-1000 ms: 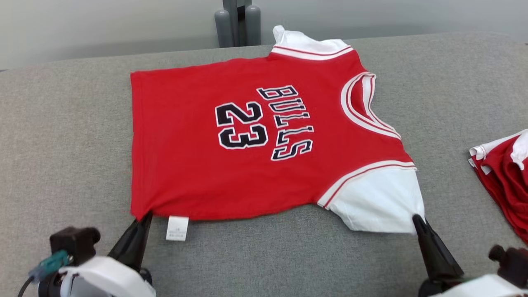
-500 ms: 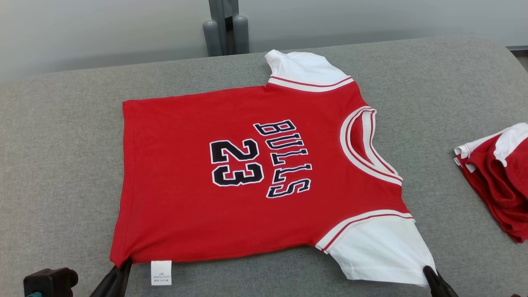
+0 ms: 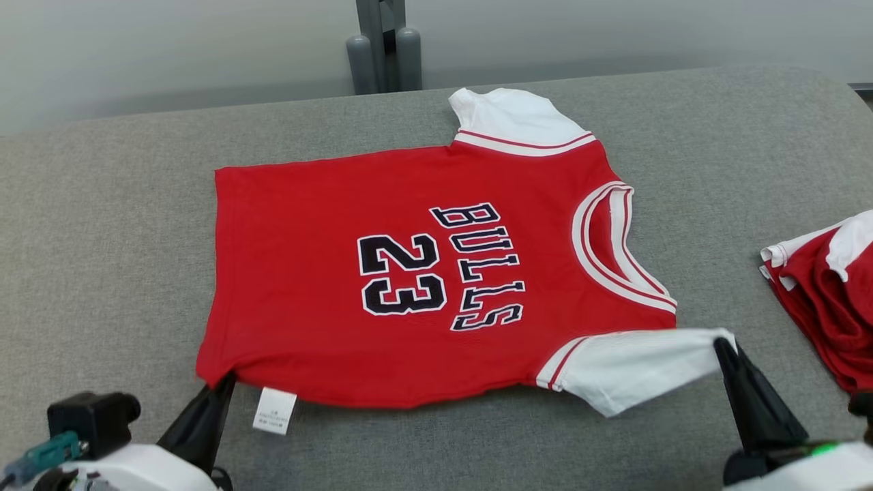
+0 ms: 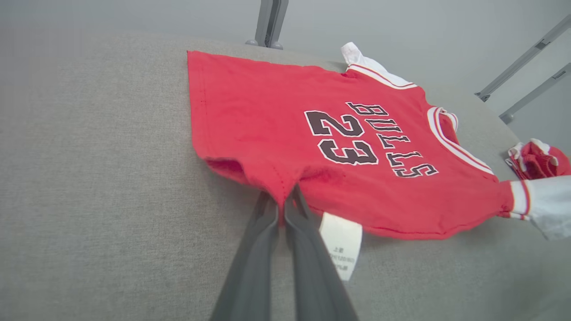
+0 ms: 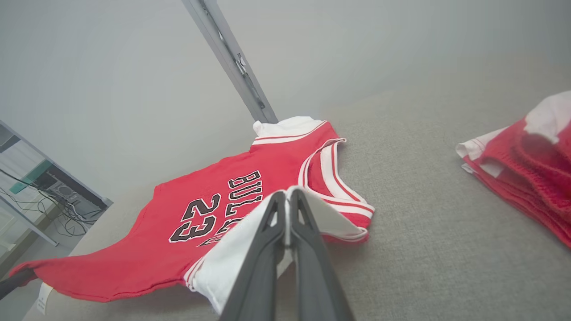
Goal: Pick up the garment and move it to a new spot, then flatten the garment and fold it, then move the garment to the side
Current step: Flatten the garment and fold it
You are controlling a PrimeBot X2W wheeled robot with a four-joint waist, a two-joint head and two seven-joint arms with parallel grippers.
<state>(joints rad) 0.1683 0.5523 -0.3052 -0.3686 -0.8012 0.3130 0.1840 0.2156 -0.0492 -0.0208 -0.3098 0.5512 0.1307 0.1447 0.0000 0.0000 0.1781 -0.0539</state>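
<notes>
The grey fabric-covered table [image 3: 102, 239] lies bare along its left side and near edge. Mid-table is the red jersey with white sleeves and black "BULLS 23" lettering [image 3: 327, 286], spread with its hem to the left and its neck to the right. Its far sleeve ends close to a grey upright post [image 3: 382, 48]. A heap of red-and-white garments [image 3: 832, 300] sits to the right (apart from the jersey). Both arms reach in from the near edge. The left gripper [image 3: 228, 378] pinches the near hem corner beside a white care label [image 3: 274, 411]. The right gripper [image 3: 723, 344] is clamped on the near sleeve's tip, held raised.
</notes>
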